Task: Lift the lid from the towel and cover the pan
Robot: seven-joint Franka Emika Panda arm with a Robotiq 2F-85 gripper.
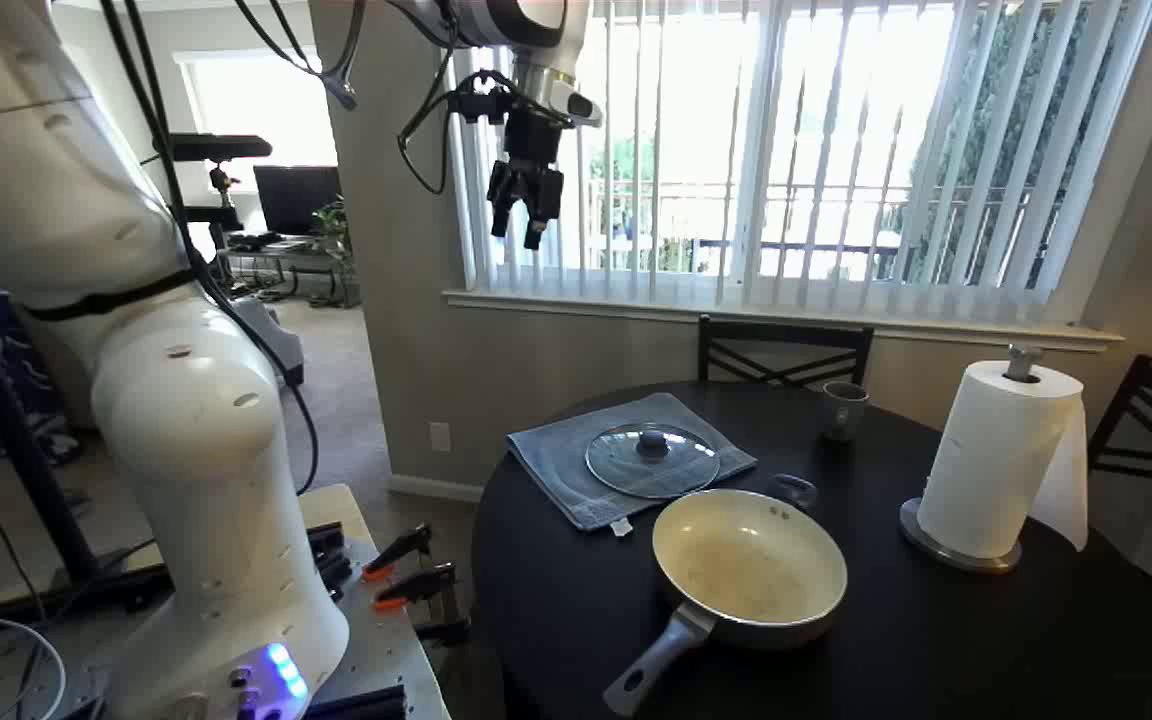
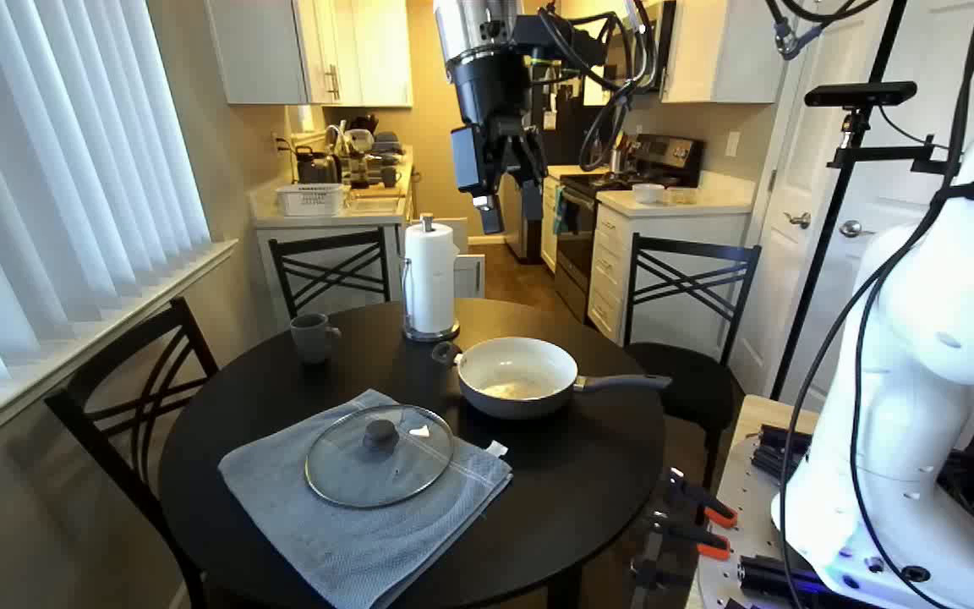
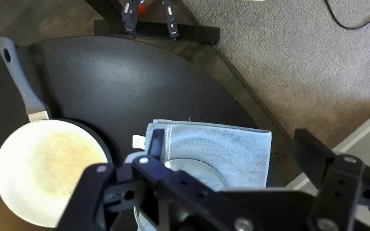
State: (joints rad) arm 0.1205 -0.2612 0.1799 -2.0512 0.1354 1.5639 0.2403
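The clear glass lid [image 1: 674, 470] with its dark centre knob lies knob up on the grey-blue towel [image 1: 561, 470]; both also show in an exterior view, lid [image 2: 369, 469] and towel [image 2: 301, 516]. The cream-inside pan [image 1: 751, 560] stands uncovered beside the towel, also in an exterior view [image 2: 517, 381]. My gripper [image 1: 517, 234] hangs high above the table, apart from everything, fingers spread and empty; it also shows [image 2: 508, 211]. In the wrist view the open fingers [image 3: 231, 144] frame part of the towel [image 3: 236, 147]; the lid [image 3: 201, 171] is partly hidden by the gripper, and the pan [image 3: 50, 173] is at left.
A paper towel roll [image 1: 1001, 460] and a grey mug [image 2: 312, 338] stand on the round dark table [image 1: 936, 640]. The pan's long handle [image 2: 622, 382] points toward the robot side. A small loop handle [image 2: 446, 353] is opposite. Chairs [image 2: 140, 389] surround the table; a window [image 1: 786, 150] is behind.
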